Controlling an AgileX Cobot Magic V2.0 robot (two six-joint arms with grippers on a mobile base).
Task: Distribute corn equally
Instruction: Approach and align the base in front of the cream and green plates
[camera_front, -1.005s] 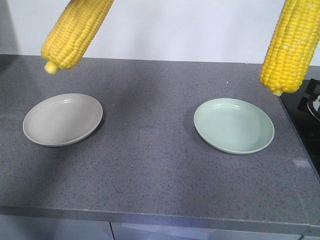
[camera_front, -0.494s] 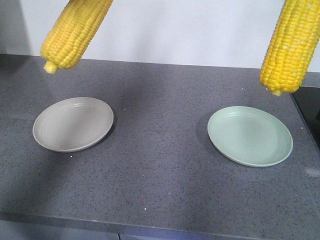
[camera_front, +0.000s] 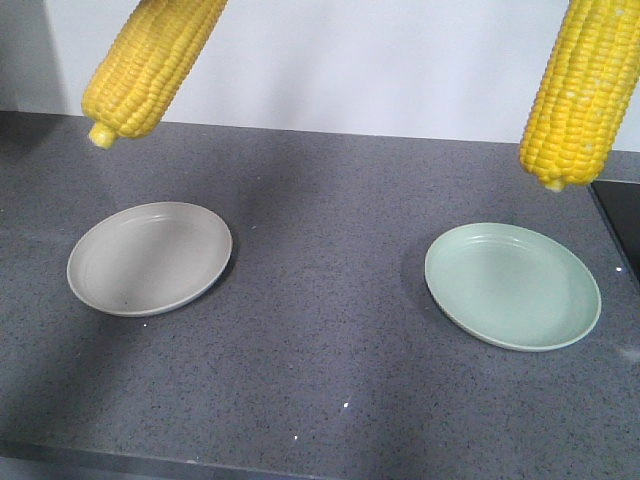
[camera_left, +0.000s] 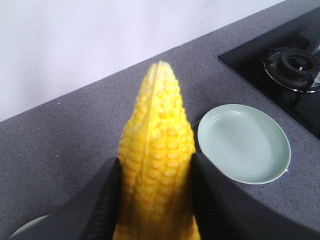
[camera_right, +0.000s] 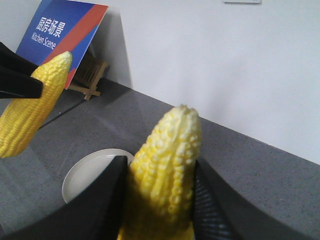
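Two cobs are hanging over the counter (camera_front: 320, 330), none plated yet. I am holding the left cob (camera_front: 148, 62) tip down above the grey plate (camera_front: 150, 258), which is sitting at about 6 o'clock from it, and my left gripper (camera_left: 156, 172) is clamping its thick end. I am carrying the right cob (camera_front: 582, 88) the same way in my right gripper (camera_right: 159, 187), above the green plate (camera_front: 512, 285). Both plates are lying bare, well apart. Both placements are remaining: one cob onto each plate.
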